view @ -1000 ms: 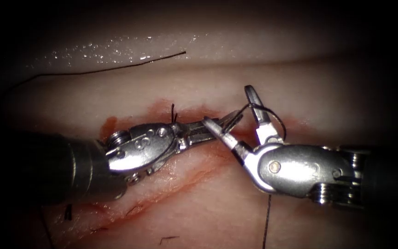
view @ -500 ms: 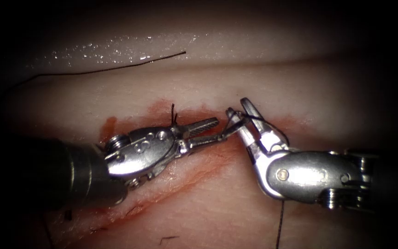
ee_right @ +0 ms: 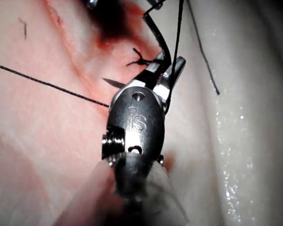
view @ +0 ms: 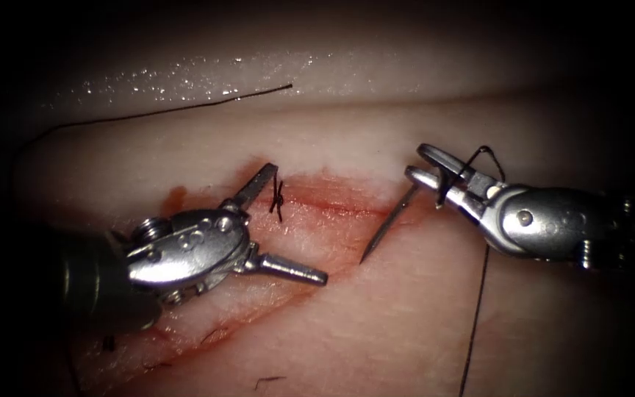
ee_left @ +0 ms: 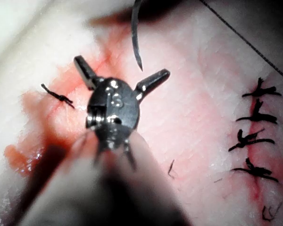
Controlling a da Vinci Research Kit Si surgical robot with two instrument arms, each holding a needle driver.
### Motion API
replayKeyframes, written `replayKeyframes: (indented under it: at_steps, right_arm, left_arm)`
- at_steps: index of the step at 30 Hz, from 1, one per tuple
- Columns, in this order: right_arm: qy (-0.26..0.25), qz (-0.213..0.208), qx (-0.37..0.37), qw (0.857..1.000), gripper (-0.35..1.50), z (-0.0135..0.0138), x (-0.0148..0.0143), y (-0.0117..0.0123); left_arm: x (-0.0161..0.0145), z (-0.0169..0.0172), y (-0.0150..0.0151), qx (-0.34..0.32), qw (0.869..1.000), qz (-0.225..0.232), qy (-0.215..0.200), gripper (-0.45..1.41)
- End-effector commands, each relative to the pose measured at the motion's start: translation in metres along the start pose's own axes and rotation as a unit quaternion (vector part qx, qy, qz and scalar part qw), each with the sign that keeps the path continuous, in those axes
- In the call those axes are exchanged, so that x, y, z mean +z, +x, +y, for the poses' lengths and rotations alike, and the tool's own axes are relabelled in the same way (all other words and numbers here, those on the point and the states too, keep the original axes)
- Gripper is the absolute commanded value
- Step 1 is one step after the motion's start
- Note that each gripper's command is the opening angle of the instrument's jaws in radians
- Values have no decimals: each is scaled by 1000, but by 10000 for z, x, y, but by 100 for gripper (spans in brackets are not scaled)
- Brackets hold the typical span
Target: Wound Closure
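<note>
The needle (view: pixel 387 226) is gripped near its tail by the right tool (view: pixel 426 165), free above the tissue (view: pixel 332 323); the left tool (view: pixel 288 228), at nine o'clock, is spread wide, empty.

Tissue (view: pixel 376 323) with thread (view: pixel 170 110)

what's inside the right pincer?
The right pincer is shut on the needle near its thread end; the tip hangs free above the tissue, not in it. Thread trails down from there. The clamped stretch of needle is covered by the jaws.
</note>
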Motion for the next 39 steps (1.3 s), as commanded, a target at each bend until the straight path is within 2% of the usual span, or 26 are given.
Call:
replayKeyframes:
  at_steps: [1, 4, 6, 10, 11, 12, 14, 16, 18, 22, 25, 28, 32, 39]
  right_arm:
    - [18, -2, -27, 999, -35, 8, 11, -9]
    - [42, -7, -80, 996, -35, 17, 18, -20]
    - [44, -5, -90, 995, -35, 18, 19, -23]
    - [45, -5, -126, 991, -35, 19, 25, -39]
    - [41, -10, -149, 988, -35, 16, 28, -48]
    - [41, -10, -149, 988, -35, 16, 28, -48]
    - [38, -10, -167, 985, -35, 11, 31, -58]
    - [37, -10, -171, 985, -35, 10, 33, -60]
    - [35, -10, -185, 982, -35, 6, 36, -62]
    - [36, -8, -206, 978, -35, 2, 43, -57]
    - [34, -1, -212, 977, -35, 4, 51, -49]
    - [32, 3, -215, 976, -35, 8, 56, -44]
    - [33, 11, -216, 976, -35, 10, 62, -44]
    - [28, 28, -221, 975, -35, 6, 77, -56]
  left_arm:
    - [10, 2, -9, 8, 1000, -16, -3, 123]
    - [20, 2, -28, 38, 998, -47, -13, 98]
    - [23, 1, -33, 41, 998, -50, -17, 93]
    - [39, -2, -57, 73, 995, -62, -24, 69]
    - [47, -2, -66, 98, 993, -63, -20, 51]
    - [47, -2, -66, 98, 993, -63, -20, 51]
    - [58, -4, -75, 129, 990, -61, -15, 5]
    - [61, -6, -76, 130, 990, -61, -12, 0]
    - [69, -10, -80, 132, 989, -71, 4, -1]
    - [85, -17, -90, 139, 984, -108, 7, 4]
    - [102, -26, -106, 149, 978, -146, 19, 19]
    - [113, -33, -119, 157, 975, -156, 23, 27]
    - [119, -38, -131, 163, 972, -164, 25, 29]
    - [120, -43, -149, 168, 967, -187, 26, 34]
